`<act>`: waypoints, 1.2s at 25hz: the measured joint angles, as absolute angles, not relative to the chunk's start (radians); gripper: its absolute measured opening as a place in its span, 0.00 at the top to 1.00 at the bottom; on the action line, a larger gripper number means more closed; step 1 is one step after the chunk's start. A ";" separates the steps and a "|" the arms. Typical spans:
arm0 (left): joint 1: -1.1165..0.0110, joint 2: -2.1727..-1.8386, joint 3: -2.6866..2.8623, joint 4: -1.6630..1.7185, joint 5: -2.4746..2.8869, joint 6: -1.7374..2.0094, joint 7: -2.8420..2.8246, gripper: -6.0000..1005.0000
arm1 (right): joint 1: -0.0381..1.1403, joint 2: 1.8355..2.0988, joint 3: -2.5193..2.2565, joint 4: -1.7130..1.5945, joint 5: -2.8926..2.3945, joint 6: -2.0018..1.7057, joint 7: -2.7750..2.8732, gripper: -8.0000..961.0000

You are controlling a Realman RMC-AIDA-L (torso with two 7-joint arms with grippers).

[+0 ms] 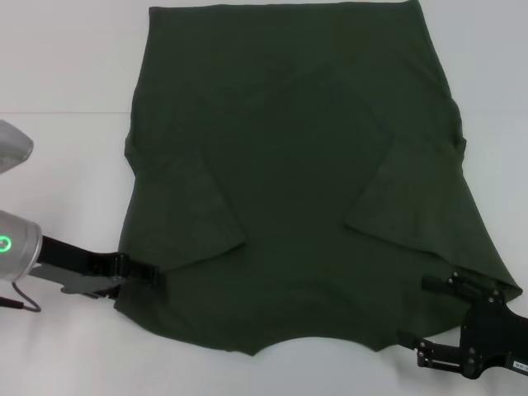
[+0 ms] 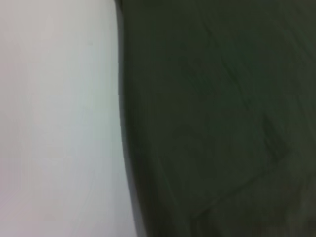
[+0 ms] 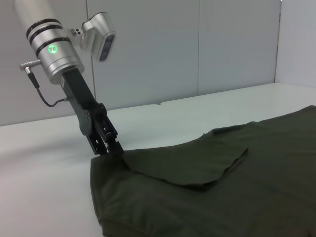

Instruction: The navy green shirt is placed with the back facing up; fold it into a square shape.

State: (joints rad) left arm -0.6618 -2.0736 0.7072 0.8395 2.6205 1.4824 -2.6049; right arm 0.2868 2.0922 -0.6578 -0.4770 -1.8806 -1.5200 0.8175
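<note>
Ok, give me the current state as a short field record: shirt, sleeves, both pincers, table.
shirt: navy green shirt lies flat, plain side up, collar edge nearest the robot
sleeves: both folded inward onto the body
left pincer: left pincer at the shirt's near-left edge by the folded sleeve, tips on the cloth edge; open, not gripping
right pincer: right pincer open at the near-right corner, cloth edge between its fingers
table: white table

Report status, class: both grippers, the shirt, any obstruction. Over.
Left gripper at near-left shoulder edge of the dark olive-green cotton T-shirt, open. Right gripper open at near-right corner. Both sleeves folded inward, back up. No obstruction visible.
</note>
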 joint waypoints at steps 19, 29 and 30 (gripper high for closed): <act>-0.667 -2.071 0.710 0.812 2.644 1.442 -2.562 0.72 | 0.288 2.092 -0.658 -0.477 -1.881 -1.525 0.818 0.02; -0.664 -2.069 0.710 0.811 2.637 1.442 -2.527 0.94 | 0.284 2.092 -0.653 -0.491 -1.880 -1.556 0.849 0.02; -0.664 -2.069 0.710 0.810 2.637 1.443 -2.523 0.94 | 0.283 2.091 -0.651 -0.501 -1.880 -1.569 0.873 0.02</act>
State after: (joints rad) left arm -0.6643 -2.0690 0.7103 0.8103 2.6368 1.4427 -2.5230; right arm 0.2826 2.0911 -0.6511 -0.5014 -1.8801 -1.5689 0.8732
